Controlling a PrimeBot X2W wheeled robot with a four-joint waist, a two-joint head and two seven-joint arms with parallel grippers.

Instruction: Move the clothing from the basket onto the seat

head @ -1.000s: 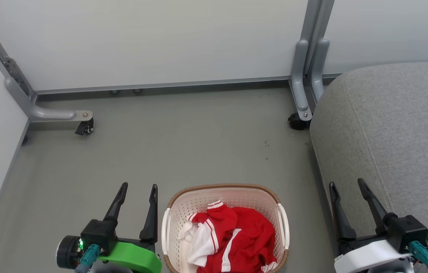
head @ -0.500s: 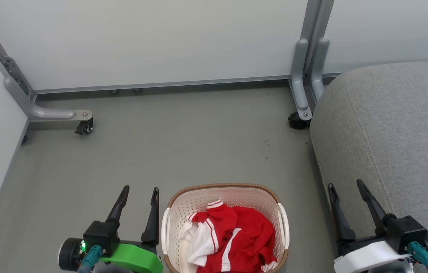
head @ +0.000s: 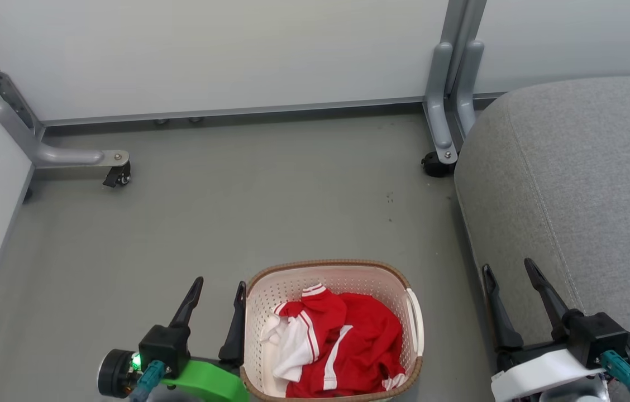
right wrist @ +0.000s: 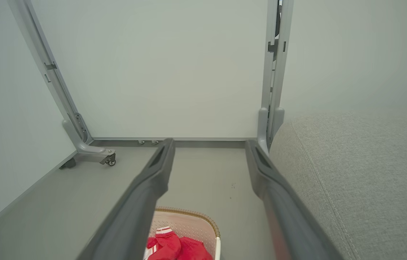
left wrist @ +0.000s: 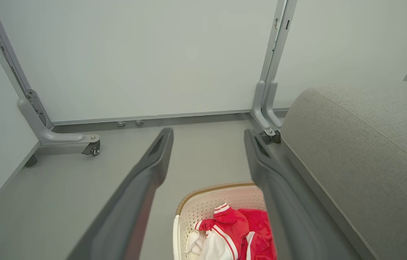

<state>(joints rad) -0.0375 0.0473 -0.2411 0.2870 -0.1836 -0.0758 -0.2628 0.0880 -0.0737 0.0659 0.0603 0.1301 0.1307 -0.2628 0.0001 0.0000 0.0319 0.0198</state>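
Left fingers [head: 234,335] spread, just beside basket [head: 287,285]; clothing [head: 359,329] inside, untouched.

clothing [head: 343,340]: red, white stripes and cuffs. basket [head: 292,285]: cream-white, dotted with holes, brown woven rim, white handles. seat [head: 572,167]: plain grey. floor [head: 237,195]: dull grey-green. left gripper [head: 220,282]: black, green shell. right gripper [head: 507,265]: black, white shell.

I see pale white partition panels [head: 237,56] well ahead of the left tool [head: 220,282] and the right tool [head: 507,264], set in grey metal frames. One wheeled frame foot [head: 77,157] stands ahead and to the left of the left tool. A second foot [head: 440,139] stands ahead of the right tool. The floor [head: 237,195] is matte grey and evenly lit, with a few dark specks [head: 389,196].
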